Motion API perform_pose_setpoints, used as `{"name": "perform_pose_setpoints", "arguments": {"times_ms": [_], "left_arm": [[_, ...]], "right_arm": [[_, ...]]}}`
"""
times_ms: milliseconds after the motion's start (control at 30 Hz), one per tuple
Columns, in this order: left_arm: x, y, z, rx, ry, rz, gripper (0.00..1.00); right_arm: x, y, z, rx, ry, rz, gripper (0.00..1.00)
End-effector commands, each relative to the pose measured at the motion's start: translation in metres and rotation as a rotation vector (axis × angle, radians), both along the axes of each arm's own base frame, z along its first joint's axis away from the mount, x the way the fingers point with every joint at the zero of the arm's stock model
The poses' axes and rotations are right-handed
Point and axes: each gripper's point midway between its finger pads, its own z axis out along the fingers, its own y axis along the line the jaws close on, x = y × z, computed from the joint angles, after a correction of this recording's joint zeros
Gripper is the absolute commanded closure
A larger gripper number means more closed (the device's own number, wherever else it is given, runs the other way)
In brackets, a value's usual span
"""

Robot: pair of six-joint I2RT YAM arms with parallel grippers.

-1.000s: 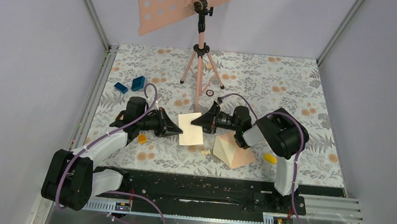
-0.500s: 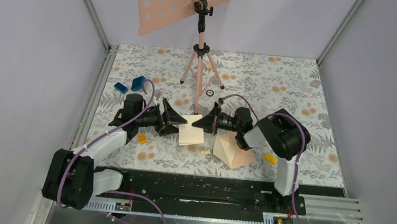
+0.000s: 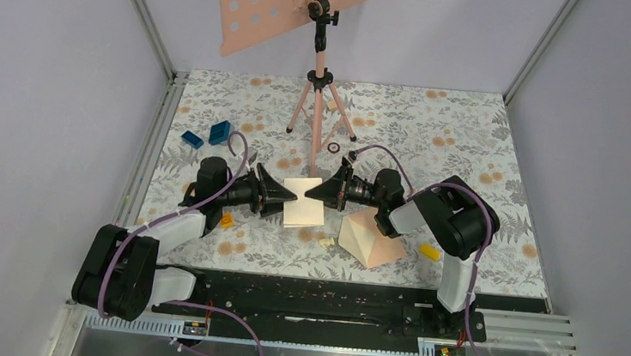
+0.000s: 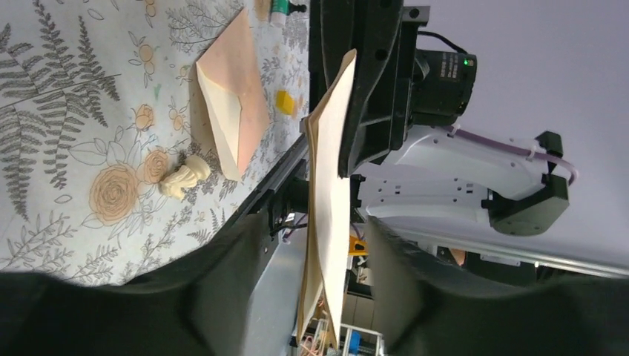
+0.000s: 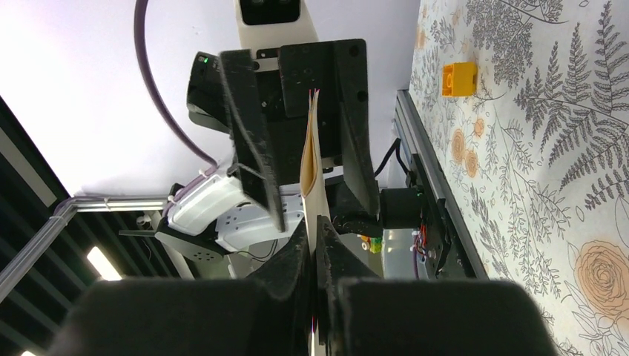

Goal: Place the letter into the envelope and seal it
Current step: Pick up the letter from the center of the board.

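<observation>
We held the thin cream paper letter (image 3: 303, 207) aloft: right hand (image 3: 310, 191) clamped on 1 edge, left hand (image 3: 290, 197) open around the other. The peach-pink paper envelope (image 3: 371, 239) lay on the bench (image 3: 436, 137); insertion and sealing remained.

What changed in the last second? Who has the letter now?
The right gripper closed on the letter and now holds its right edge. The left gripper let go: it opened wide, then narrowed partway, its jaws now apart on either side of the letter's left edge. The letter barely moved. The envelope, pink stand and blue blocks stayed put.
</observation>
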Motion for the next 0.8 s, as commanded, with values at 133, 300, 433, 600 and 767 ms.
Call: {"name": "perform_pose_setpoints", "arguments": {"times_ms": [133, 300, 433, 600, 767], "left_arm": [[0.001, -0.007, 0.046, -0.276, -0.072, -0.014, 0.95], [0.002, -0.006, 0.064, -0.367, -0.125, -0.022, 1.00], [0.004, -0.005, 0.064, -0.361, -0.145, 0.001, 1.00], [0.005, -0.005, 0.064, -0.347, -0.159, 0.001, 1.00], [0.004, -0.006, 0.062, -0.324, -0.153, -0.015, 1.00]], "right_arm": [[-0.004, 0.003, 0.029, 0.060, -0.116, 0.006, 0.91], [-0.007, -0.008, 0.026, 0.047, -0.058, -0.062, 0.50], [-0.012, -0.016, 0.028, 0.047, -0.024, -0.094, 0.44], [-0.021, -0.023, 0.032, 0.052, -0.016, -0.096, 0.47], [-0.024, -0.021, 0.040, 0.074, -0.033, -0.072, 0.65]]}}
